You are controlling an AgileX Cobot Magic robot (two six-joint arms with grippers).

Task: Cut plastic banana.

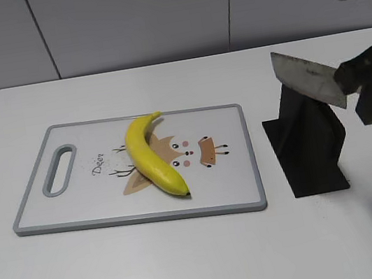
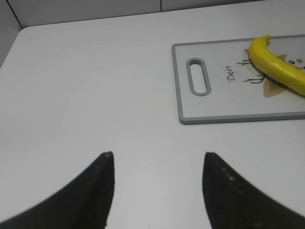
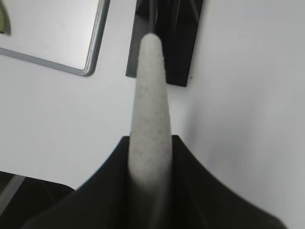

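Observation:
The yellow plastic banana (image 1: 152, 156) lies whole on the white cutting board (image 1: 233, 167), stem toward the back; it also shows in the left wrist view (image 2: 276, 67). My right gripper (image 1: 369, 86) is shut on the pale handle (image 3: 150, 105) of a knife (image 1: 307, 79) and holds the blade in the air above the black knife stand (image 1: 308, 141), right of the board. In the right wrist view the jaws (image 3: 150, 143) clamp the handle. My left gripper (image 2: 157, 160) is open and empty over bare table left of the board (image 2: 214, 109).
The grey-rimmed board has a handle slot (image 1: 60, 170) at its left end and a deer drawing in the middle. The black stand (image 3: 167, 43) sits just right of the board's corner (image 3: 90, 67). A grey panelled wall runs behind the white table.

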